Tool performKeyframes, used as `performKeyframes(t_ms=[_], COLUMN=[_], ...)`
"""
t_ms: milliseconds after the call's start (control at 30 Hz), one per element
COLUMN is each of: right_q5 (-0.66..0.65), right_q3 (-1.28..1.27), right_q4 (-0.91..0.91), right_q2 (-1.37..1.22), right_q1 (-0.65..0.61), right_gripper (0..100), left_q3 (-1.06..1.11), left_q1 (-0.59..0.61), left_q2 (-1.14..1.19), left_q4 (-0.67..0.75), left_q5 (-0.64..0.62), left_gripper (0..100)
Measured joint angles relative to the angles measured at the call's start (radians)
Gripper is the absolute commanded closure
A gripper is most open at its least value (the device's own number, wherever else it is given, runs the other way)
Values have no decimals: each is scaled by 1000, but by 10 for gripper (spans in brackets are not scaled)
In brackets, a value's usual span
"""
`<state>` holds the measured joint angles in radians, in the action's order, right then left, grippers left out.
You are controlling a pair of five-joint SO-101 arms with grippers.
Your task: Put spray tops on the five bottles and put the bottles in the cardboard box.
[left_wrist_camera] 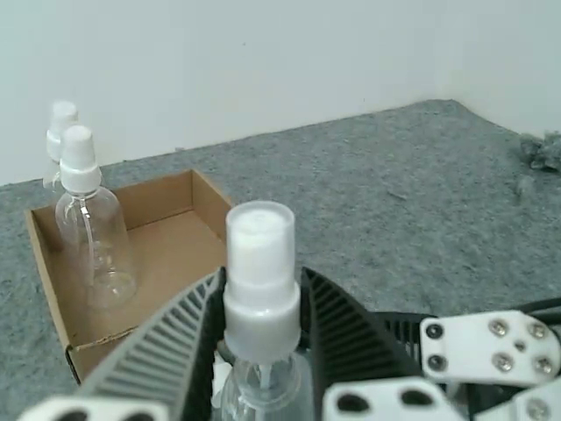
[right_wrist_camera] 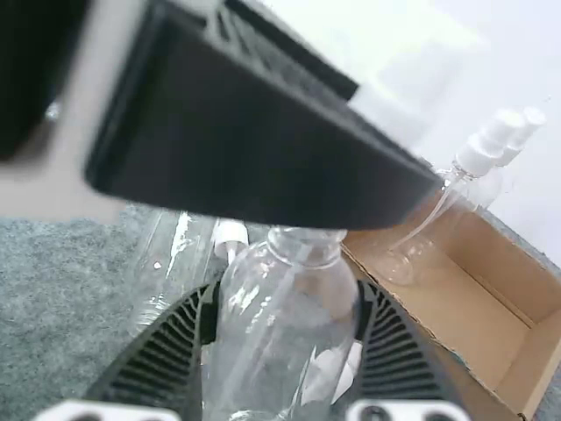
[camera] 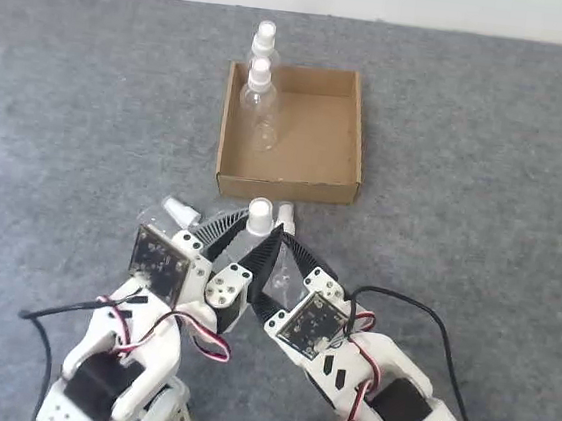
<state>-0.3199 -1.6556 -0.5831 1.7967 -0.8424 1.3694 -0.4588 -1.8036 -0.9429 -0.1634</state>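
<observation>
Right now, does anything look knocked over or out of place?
One uncapped bottle appears to lie on its side on the carpet beside the left gripper. A second bottle stands at the cardboard box's far edge; I cannot tell whether it is inside. Nothing looks spilled or damaged.

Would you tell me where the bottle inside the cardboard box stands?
High view: the bottle stands upright in the box's far left corner, another capped bottle behind it.

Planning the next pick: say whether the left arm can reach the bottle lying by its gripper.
Probably not yet: the left gripper is shut on a spray top; the lying bottle sits close by, unobstructed.
</observation>
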Motion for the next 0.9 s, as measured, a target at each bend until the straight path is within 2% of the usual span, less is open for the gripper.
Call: performKeyframes(t_ms=[367,533,733,900], right_q5=[0,77,95,95], right_q3=[0,0,0,0], right_q4=[0,0,0,0], right_q2=[0,0,0,0], right_q1=[14,43,44,49], right_gripper=[929,929,929,929], left_q3=[23,23,23,23], left_q1=[0,-3,-2,2], left_q2=[0,0,0,0], left_q4=[0,0,0,-28], left_q5=[0,2,3,8], left_gripper=[988,985,831,815])
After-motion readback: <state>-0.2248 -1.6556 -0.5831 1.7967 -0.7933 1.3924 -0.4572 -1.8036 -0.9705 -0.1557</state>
